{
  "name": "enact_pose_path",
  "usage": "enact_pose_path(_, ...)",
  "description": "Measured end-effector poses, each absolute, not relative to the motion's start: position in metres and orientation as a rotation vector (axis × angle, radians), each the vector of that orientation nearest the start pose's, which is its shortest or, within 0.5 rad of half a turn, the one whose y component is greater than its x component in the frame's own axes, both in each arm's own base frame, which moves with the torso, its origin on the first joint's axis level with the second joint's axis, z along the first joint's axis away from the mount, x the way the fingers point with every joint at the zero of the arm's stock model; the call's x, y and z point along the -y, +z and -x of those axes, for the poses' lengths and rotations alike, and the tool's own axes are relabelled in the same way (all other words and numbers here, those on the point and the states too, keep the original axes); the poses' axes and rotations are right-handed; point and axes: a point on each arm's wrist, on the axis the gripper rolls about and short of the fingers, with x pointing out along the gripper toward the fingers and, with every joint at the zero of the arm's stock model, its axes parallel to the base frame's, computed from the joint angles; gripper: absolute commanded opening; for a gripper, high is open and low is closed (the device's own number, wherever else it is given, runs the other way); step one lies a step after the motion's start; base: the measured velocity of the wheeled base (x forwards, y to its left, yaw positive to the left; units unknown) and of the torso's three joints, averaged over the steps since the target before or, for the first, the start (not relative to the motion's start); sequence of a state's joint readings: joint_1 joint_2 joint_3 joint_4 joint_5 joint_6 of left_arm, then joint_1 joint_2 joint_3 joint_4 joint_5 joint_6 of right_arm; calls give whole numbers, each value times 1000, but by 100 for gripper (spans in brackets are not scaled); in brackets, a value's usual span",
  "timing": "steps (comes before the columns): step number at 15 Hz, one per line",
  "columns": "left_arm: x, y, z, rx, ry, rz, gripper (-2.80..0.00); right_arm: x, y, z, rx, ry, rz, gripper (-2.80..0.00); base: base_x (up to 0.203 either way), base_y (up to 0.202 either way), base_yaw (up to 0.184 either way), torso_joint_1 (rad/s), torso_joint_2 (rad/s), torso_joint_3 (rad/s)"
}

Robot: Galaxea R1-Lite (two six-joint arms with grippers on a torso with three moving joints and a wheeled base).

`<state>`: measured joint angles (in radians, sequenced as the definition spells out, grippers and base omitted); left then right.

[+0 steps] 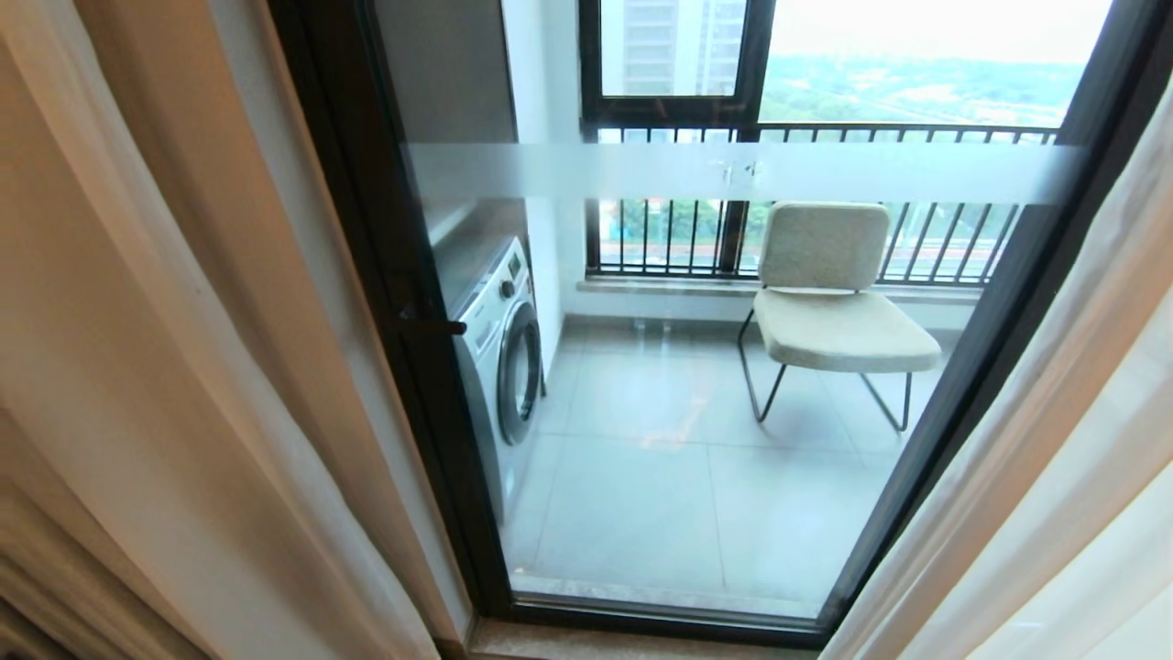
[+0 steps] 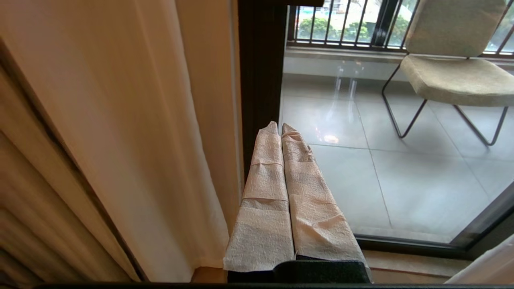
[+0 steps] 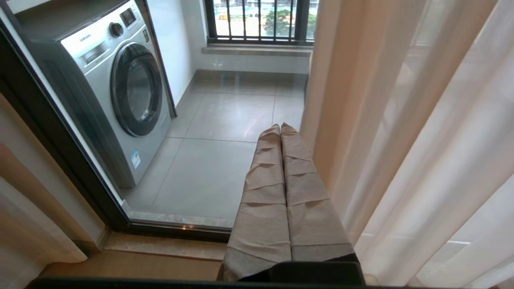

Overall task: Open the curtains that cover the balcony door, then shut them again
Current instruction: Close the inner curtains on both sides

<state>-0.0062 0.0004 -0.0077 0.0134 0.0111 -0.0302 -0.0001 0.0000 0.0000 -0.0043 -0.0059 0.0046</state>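
The balcony door [image 1: 385,302] shows in the middle of the head view: clear glass in a dark frame with a frosted white band [image 1: 733,172]. The curtains hang drawn apart at both sides, a sheer white and beige panel on the left [image 1: 156,348] and one on the right [image 1: 1054,477]. Neither gripper shows in the head view. In the left wrist view my left gripper [image 2: 280,127], fingers wrapped in pale cloth, is shut and empty beside the left curtain [image 2: 120,132]. In the right wrist view my right gripper [image 3: 280,128] is likewise shut on nothing, next to the right curtain [image 3: 401,132].
Behind the glass, on the tiled balcony floor, stand a silver washing machine [image 1: 499,353] at the left and a beige chair [image 1: 829,312] on thin metal legs. A dark-framed window with black railing bars [image 1: 806,192] closes the far side. A wooden sill [image 3: 160,249] runs under the door.
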Motion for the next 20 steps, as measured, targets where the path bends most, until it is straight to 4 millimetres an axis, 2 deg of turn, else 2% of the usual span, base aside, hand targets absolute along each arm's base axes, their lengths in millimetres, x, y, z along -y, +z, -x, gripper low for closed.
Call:
enact_pose_path(4, 0, 76, 23, -6, 6, 28, -280, 0, 76, 23, 4, -6, -4, -280, 0, 153, 1, 4, 5, -3)
enact_pose_path(20, 0, 76, 23, -8, 5, 29, -280, 0, 76, 23, 4, -6, -5, -280, 0, 0, 0, 0, 0, 0)
